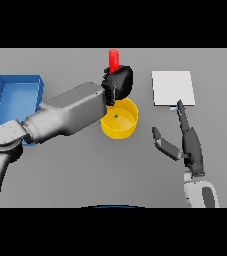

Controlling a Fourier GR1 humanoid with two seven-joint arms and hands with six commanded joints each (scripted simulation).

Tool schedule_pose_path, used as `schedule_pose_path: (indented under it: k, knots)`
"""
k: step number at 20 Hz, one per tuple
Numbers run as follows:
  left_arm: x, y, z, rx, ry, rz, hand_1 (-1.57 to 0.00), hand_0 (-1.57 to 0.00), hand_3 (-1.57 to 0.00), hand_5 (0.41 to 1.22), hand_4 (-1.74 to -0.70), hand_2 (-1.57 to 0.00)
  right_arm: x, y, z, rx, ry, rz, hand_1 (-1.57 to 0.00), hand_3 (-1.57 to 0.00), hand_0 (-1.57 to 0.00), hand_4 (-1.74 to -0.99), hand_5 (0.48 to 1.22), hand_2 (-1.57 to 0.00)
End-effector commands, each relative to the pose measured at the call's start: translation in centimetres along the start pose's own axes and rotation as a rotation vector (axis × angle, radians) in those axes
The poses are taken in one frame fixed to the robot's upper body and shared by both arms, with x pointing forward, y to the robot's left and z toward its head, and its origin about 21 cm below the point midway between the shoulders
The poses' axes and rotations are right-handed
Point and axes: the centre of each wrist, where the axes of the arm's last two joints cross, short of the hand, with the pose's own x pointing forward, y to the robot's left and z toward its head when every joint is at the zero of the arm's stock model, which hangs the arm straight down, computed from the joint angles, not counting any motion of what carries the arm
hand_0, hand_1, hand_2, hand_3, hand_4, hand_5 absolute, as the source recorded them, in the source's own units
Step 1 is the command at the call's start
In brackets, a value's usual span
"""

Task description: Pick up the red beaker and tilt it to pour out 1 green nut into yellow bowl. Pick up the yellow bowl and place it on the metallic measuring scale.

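Beaker (114,59), red, is sticking up out of my left hand (119,84) in the upper middle of the frame, just above the yellow bowl (120,125). My left fingers are wrapping around its lower part, so only the top portion is showing above the dark hand. It is looking roughly upright from here; how far it is tilting I cannot tell. My left arm is reaching in from the lower left and crossing toward the centre, and it is covering the bowl's left rim.

The yellow bowl is sitting on the grey desk (75,165) at the centre of the frame, directly below the left hand. One small green nut (116,116) is lying inside it, near the back of the bowl's floor.

The metallic measuring scale (172,87) is lying flat in the upper right, apart from the bowl.

My right hand (191,145) is hovering at the right of the frame, below the scale, with fingers straight and spread, holding nothing. One fingertip is pointing up and reaching the scale's lower edge.

A blue tray (15,82) is sitting at the far left, partly behind my left arm.
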Motion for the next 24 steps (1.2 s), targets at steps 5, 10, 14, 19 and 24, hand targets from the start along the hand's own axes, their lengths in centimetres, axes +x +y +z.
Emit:
schedule_pose_path:
  k: [5, 10, 14, 19, 24]
  knots:
    - [-5.3, 1.1, 1.2, -0.003, 0.059, -0.066, -1.57, -1.57, -1.57, 1.221, -1.72, -1.57, -0.3, 0.2, 0.2, -0.002, -0.013, -0.027, 0.0, 0.0, 0.0, -1.147, 0.642, 0.0]
    - [-14.5, 0.8, 4.9, -0.002, 0.309, 0.018, -1.57, -1.57, -1.26, 1.221, -1.73, -1.57, 0.0, 0.6, 0.1, 0.023, -0.036, -0.01, 0.0, 0.0, 0.0, -1.16, 0.663, 0.0]
    - [-20.6, -2.0, 8.7, 0.054, 0.524, 0.434, -1.57, -1.57, -1.44, 1.221, -1.73, -1.57, 0.3, 0.4, -0.6, 0.016, -0.037, -0.015, 0.0, 0.0, 0.0, -1.152, 0.652, 0.0]
    - [-23.5, -10.7, 14.1, 0.155, 0.809, 1.092, -1.57, -1.57, -1.39, 1.221, -1.74, -1.57, 0.1, 1.0, -0.9, 0.015, -0.033, -0.009, 0.0, 0.0, 0.0, -1.129, 0.625, 0.0]
    - [-20.3, -20.2, 17.3, 0.188, 1.055, 1.535, -1.57, -1.57, -1.51, 1.221, -1.74, -1.57, 0.0, 0.5, -0.9, 0.047, -0.039, -0.067, 0.0, 0.0, 0.0, -1.092, 0.637, 0.0]
